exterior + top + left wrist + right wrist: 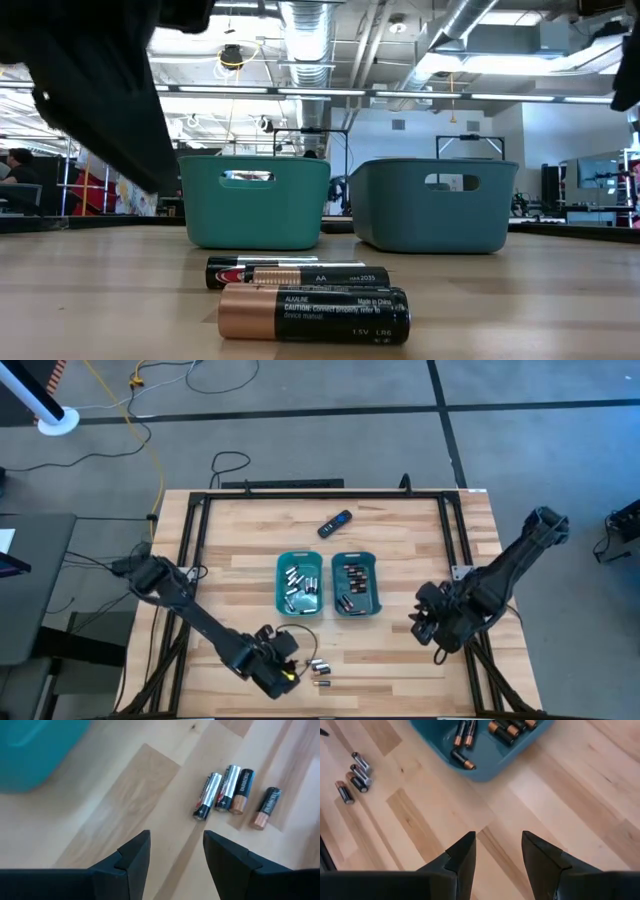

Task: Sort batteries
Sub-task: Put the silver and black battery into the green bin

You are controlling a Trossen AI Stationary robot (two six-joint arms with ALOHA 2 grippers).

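Four loose batteries (pixel 231 797) lie at 6 o'clock of the two trays (pixel 300 582). The left gripper (pixel 175 851), jaws released and empty, hovers beside them (next pick, I judge). It must descend over one battery. The right gripper (pixel 497 851) waits at 3 o'clock, also released.

Grey floor (pixel 300 420) with dark seams surrounds the wooden table (pixel 240 530); exposed ceiling ducts (pixel 310 30) and strip lights (pixel 250 92) overhead.

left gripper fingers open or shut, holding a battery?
Open and empty: the left gripper shows bare wood between its fingers, and the four loose batteries lie on the table ahead of it.
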